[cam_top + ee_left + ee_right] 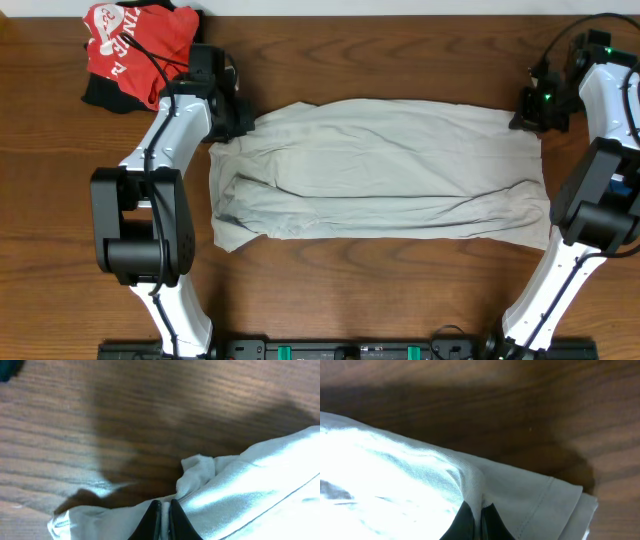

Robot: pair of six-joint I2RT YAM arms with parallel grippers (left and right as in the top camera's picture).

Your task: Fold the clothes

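The clothes (pixel 380 170), one pale beige shirt, lie spread as a wide wrinkled band across the wooden table. My left gripper (pixel 238 122) is at the shirt's far left corner. In the left wrist view its black fingers (pixel 176 519) are shut on a thin fold of the beige fabric (pixel 260 480). My right gripper (pixel 528 112) is at the far right corner. There the fingers (pixel 490 522) pinch a raised ridge of the shirt (pixel 395 480), near a stitched hem.
A red garment with white lettering (pixel 130 45) lies bunched at the far left of the table (pixel 380 290), just behind my left arm. A dark bar (pixel 340 350) runs along the table's front edge between the arm bases.
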